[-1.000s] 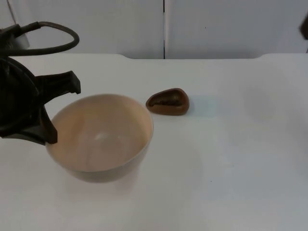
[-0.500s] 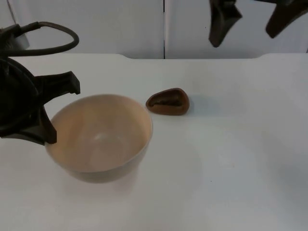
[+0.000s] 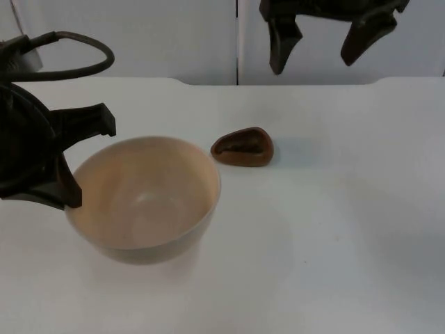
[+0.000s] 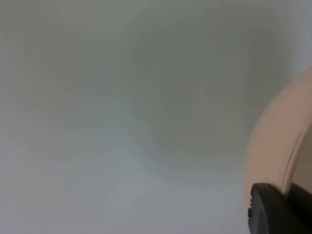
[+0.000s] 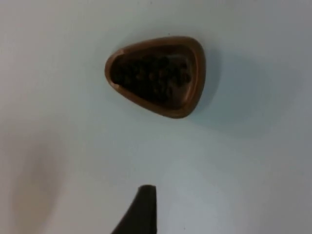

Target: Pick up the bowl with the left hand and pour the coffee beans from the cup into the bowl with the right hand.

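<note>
Even, soft light falls on my white table top (image 3: 348,229), with no glare. The beige round bowl (image 3: 142,198) throws a faint shadow toward 5 o'clock; the small brown rounded-triangle cup (image 5: 158,75) casts a pale one toward 3 o'clock. My left wrist view is hazy, the bowl's wall (image 4: 275,146) soft-edged.

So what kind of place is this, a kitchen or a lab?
Most likely a robot lab bench, not a kitchen: a bare white table ending at a grey partition wall, with just a bowl at the left claw, a cup of coffee beans, and the right claw open above.
</note>
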